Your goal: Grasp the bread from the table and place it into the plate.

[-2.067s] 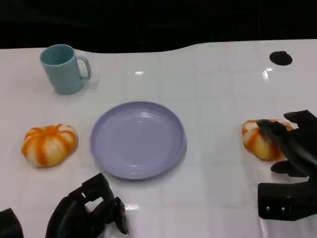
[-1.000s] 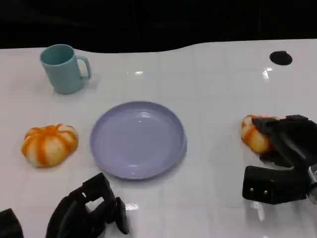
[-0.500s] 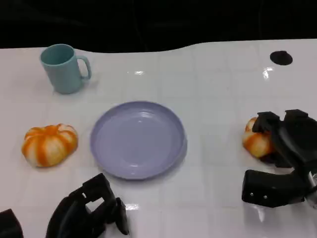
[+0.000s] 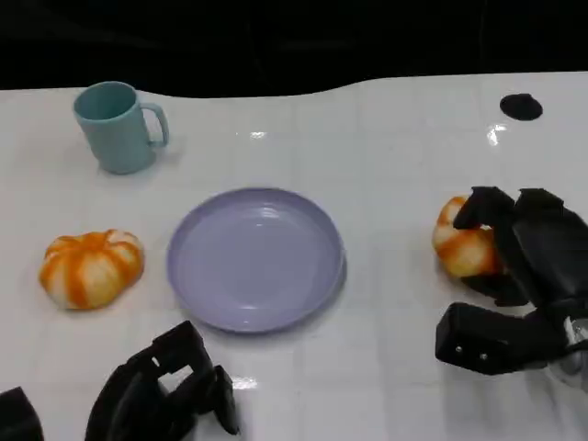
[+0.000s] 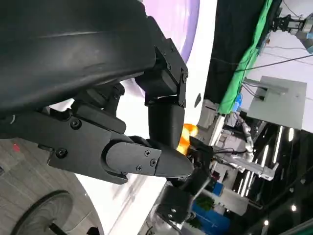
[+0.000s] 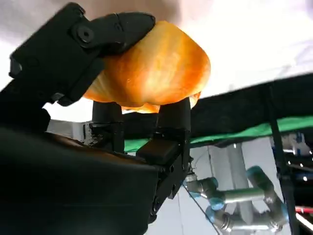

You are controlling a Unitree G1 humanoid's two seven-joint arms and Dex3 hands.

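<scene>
Two breads on the table: spare bread (image 4: 91, 266) far left, untouched; left hand (image 4: 161, 390) idle, fingers curled on nothing; plate (image 4: 197, 285) centre, bare; target bread (image 4: 464, 246) right, clamped in right hand (image 4: 524, 266). Grasp done; carry and placing left.

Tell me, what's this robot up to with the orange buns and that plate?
The robot's right hand has closed around one striped orange bread at the table's right side, fingers wrapped over it. The lilac plate in the middle holds nothing yet. A second bread lies untouched to the plate's left, near a teal mug. The left hand rests idle near the table's front edge, holding nothing.
</scene>
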